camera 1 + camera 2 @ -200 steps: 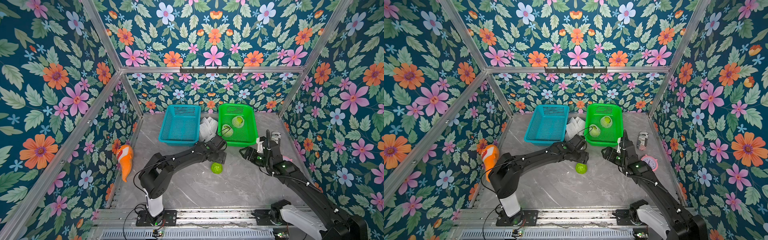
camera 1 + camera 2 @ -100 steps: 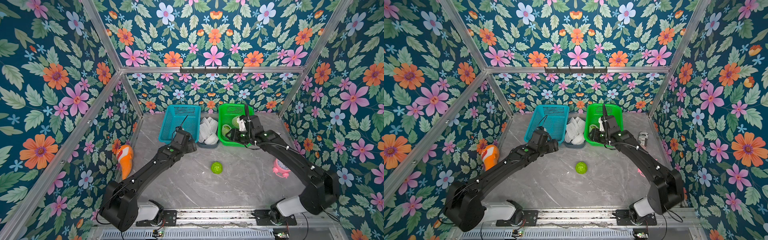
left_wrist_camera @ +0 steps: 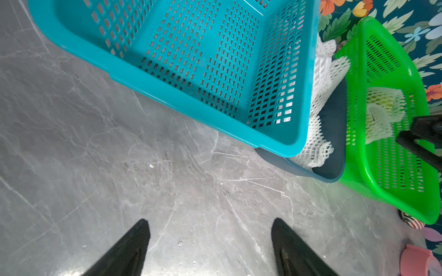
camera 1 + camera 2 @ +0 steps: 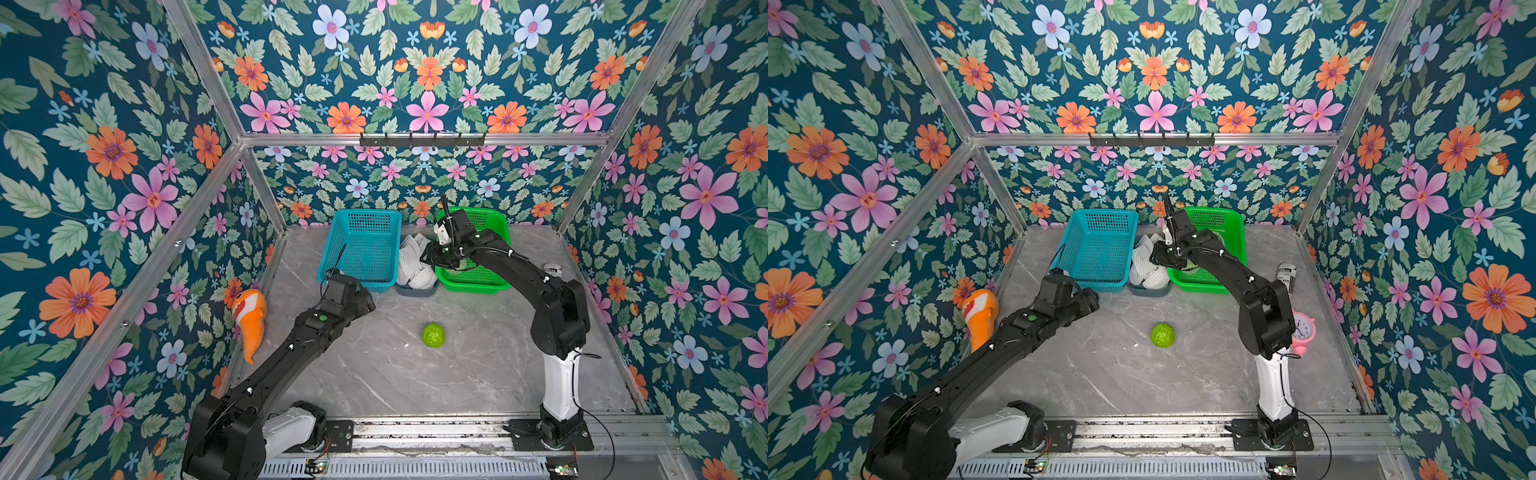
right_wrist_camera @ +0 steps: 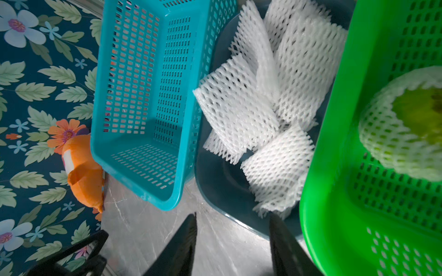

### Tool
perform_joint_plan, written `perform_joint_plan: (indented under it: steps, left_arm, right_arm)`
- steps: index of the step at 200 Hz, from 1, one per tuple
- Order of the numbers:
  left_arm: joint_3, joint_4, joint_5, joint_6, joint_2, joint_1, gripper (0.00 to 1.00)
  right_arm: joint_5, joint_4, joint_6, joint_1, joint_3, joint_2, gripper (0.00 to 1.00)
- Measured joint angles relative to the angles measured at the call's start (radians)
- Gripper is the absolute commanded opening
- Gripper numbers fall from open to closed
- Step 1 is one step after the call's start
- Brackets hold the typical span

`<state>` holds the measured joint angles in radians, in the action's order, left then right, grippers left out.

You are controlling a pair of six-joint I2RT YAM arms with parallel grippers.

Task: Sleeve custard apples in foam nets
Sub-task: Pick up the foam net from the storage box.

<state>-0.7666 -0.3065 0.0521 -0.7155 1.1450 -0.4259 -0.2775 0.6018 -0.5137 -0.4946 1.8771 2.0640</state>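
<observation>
One bare green custard apple (image 4: 433,335) (image 4: 1162,335) lies alone mid-table, with neither gripper near it. White foam nets (image 4: 415,266) (image 5: 267,100) are piled in a dark tray (image 5: 215,181) between the two baskets. A custard apple sleeved in a net (image 5: 406,133) (image 3: 385,114) rests in the green basket (image 4: 478,282). My right gripper (image 5: 232,217) (image 4: 426,259) hovers open and empty over the tray's near edge, beside the green basket's corner. My left gripper (image 3: 210,225) (image 4: 368,303) stands wide open over bare table in front of the blue basket (image 4: 361,249).
An orange clownfish toy (image 4: 249,316) leans at the left wall. A pink alarm clock (image 4: 1304,332) and a small printed can (image 4: 552,270) sit by the right wall. The blue basket holds nothing. A hook rail (image 4: 422,139) runs along the back frame.
The left arm has left the bare fruit and drawn back toward the blue basket, and the right swung to the tray of nets. The fruit stayed put.
</observation>
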Motion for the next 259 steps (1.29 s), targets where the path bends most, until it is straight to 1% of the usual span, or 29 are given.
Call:
perform_joint_plan:
  steps: [23,68,97,122,147,155,173,187,200,228,259]
  left_arm:
    - [0.015,0.002,-0.01,-0.01,-0.005,0.006,0.83]
    - [0.035,0.02,-0.04,-0.026,0.003,0.008,0.83]
    - [0.037,0.023,-0.052,-0.036,0.005,0.009,0.82]
    - [0.041,0.023,-0.056,-0.037,0.005,0.01,0.82]
    - [0.041,0.023,-0.06,-0.039,0.011,0.012,0.82]
    - [0.041,0.023,-0.06,-0.04,0.014,0.013,0.82]
    - [0.041,0.024,-0.064,-0.04,0.016,0.014,0.82]
    - [0.041,0.027,-0.067,-0.04,0.016,0.015,0.82]
    - [0.041,0.029,-0.07,-0.04,0.016,0.016,0.82]
    - [0.04,0.03,-0.069,-0.04,0.021,0.018,0.82]
    - [0.04,0.039,-0.068,-0.04,0.008,0.019,0.82]
  right_arm:
    - [-0.004,-0.008,0.0,-0.008,0.061,0.072,0.57]
    - [-0.006,-0.003,0.0,-0.03,0.208,0.216,0.58]
    - [0.024,0.001,0.0,-0.039,0.291,0.294,0.61]
    - [0.05,0.012,0.001,-0.046,0.353,0.347,0.6]
    - [0.079,0.038,0.01,-0.055,0.404,0.389,0.49]
    - [0.08,0.039,0.013,-0.057,0.409,0.395,0.44]
    - [0.105,0.051,0.019,-0.06,0.413,0.402,0.27]
    - [0.105,0.055,0.02,-0.06,0.418,0.406,0.22]
    - [0.105,0.055,0.023,-0.06,0.418,0.403,0.13]
    - [0.113,0.053,0.028,-0.06,0.4,0.378,0.11]
    - [0.111,0.038,0.03,-0.06,0.308,0.282,0.12]
